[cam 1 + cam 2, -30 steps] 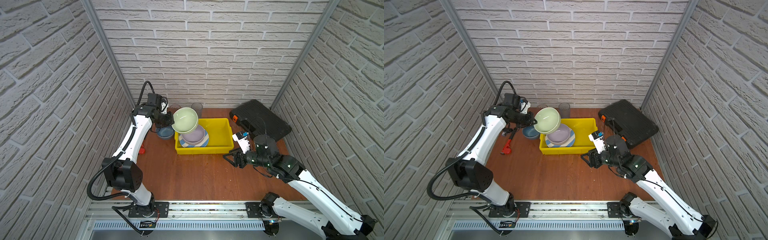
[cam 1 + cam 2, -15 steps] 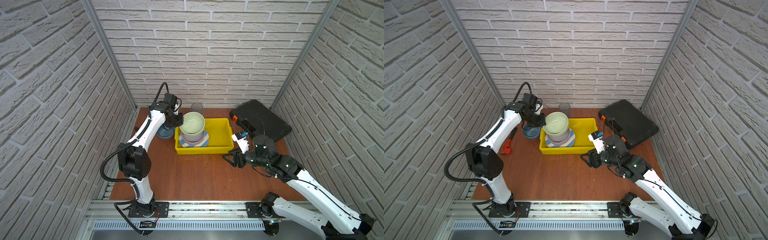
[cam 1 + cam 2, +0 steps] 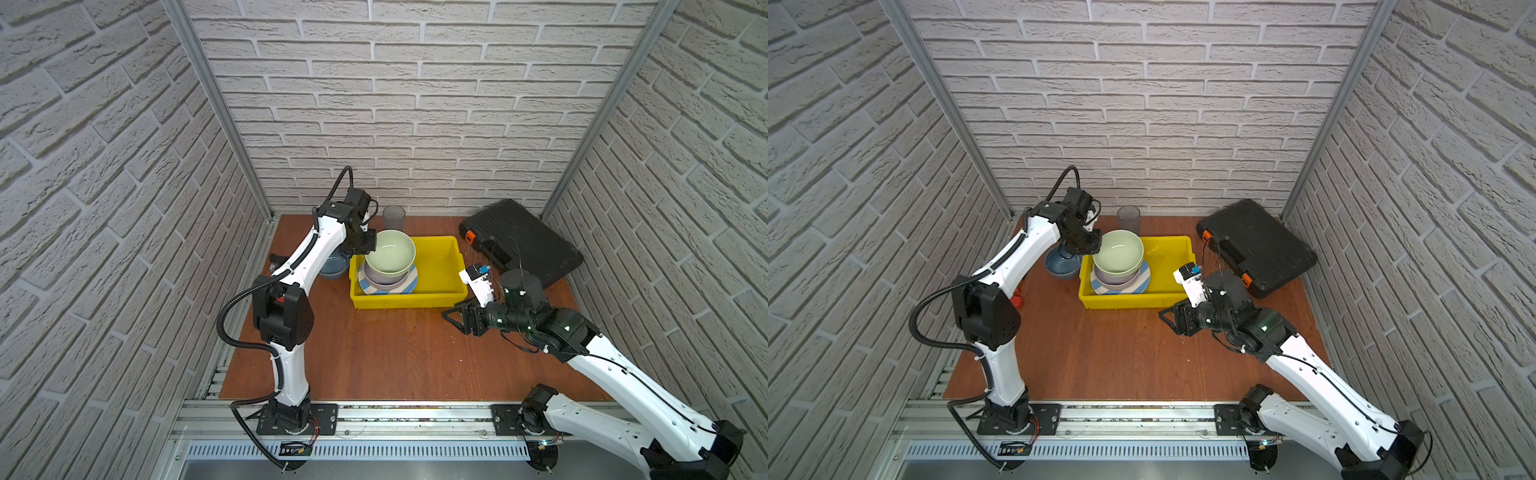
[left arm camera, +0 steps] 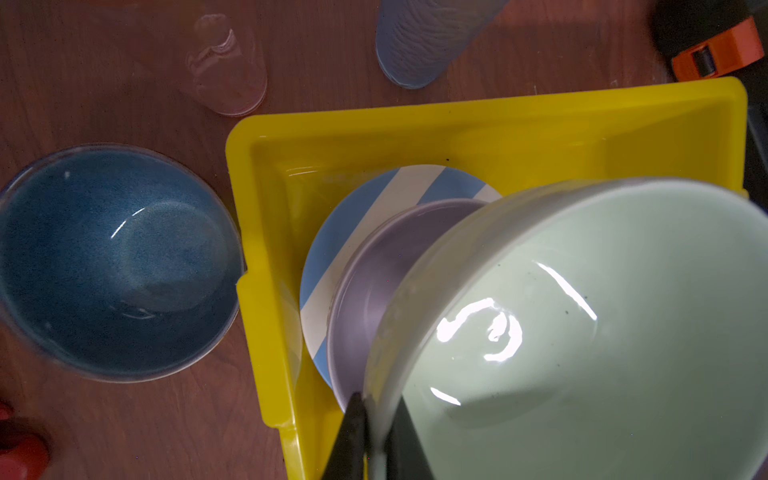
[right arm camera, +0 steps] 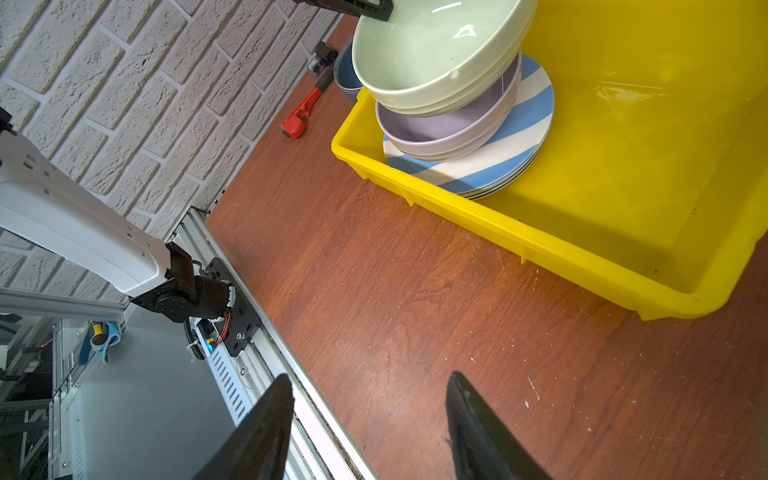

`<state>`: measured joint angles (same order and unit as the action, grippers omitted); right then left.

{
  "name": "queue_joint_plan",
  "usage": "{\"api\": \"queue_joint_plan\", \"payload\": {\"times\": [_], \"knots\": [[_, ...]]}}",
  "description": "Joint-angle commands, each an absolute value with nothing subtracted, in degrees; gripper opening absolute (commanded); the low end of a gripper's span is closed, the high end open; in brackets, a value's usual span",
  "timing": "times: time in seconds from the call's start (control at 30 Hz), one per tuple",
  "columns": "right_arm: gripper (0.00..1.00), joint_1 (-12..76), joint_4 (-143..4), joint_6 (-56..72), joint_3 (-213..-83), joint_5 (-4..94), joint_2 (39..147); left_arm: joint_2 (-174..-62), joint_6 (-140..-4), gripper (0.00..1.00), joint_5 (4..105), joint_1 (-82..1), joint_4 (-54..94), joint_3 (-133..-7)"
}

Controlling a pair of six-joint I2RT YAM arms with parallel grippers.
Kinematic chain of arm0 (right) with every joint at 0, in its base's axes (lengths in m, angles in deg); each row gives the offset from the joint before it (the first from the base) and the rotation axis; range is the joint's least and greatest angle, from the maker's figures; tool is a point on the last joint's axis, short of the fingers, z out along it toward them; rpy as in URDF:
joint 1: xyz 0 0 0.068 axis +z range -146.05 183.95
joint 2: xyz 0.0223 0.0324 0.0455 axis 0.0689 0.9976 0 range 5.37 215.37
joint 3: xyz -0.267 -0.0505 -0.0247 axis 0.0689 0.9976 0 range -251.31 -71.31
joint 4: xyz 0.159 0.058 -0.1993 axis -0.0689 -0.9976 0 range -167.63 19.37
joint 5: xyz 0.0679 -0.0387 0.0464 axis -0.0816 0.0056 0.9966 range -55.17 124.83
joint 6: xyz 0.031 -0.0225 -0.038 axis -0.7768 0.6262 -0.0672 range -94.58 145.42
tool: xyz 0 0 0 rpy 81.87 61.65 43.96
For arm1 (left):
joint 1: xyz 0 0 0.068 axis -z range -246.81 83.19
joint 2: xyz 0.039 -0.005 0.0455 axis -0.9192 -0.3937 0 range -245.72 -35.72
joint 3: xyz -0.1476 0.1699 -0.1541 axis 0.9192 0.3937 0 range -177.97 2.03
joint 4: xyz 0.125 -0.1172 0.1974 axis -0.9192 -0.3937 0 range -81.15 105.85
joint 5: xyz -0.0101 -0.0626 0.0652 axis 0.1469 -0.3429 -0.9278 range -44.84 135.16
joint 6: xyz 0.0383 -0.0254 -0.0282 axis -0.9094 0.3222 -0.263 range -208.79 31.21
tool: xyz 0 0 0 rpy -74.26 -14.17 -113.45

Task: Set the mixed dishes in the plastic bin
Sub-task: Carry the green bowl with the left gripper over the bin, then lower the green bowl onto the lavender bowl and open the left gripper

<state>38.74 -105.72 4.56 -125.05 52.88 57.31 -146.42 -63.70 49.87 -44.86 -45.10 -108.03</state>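
The yellow plastic bin (image 3: 440, 266) holds a blue-white striped plate (image 5: 519, 137) with a lavender-grey bowl (image 5: 449, 124) on it. A pale green bowl (image 3: 390, 251) hangs tilted just above the lavender bowl. My left gripper (image 4: 376, 401) is shut on the green bowl's rim at the bin's left end. A blue bowl (image 3: 334, 268) stands on the table left of the bin. Two clear tumblers (image 4: 226, 70) (image 3: 394, 218) stand behind the bin. My right gripper (image 3: 453, 318) hovers open and empty over the table off the bin's front right corner.
A black case with orange latches (image 3: 519, 245) lies right of the bin at the back. A red wrench (image 5: 301, 112) lies by the left wall. Brick walls close the table in on three sides, and a metal rail (image 3: 395, 415) runs along its front.
My left arm has carried the pale green bowl rightward and down, from tilted above the bin's left end to just above the lavender bowl. The right arm has stayed put.
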Motion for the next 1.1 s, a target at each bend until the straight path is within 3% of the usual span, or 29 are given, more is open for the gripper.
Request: {"api": "queue_joint_plan", "payload": {"times": [0.0,1.07], "knots": [[0.6,39.39,-103.62,4.41,-124.25,52.77,57.32,-146.45,-64.0,0.0,49.76,-44.04,-44.09,-111.81],[0.62,39.74,-104.1,4.41,-123.78,51.87,59.16,-147.71,-66.11,0.0,48.15,-43.5,-44.88,-108.1]]}}
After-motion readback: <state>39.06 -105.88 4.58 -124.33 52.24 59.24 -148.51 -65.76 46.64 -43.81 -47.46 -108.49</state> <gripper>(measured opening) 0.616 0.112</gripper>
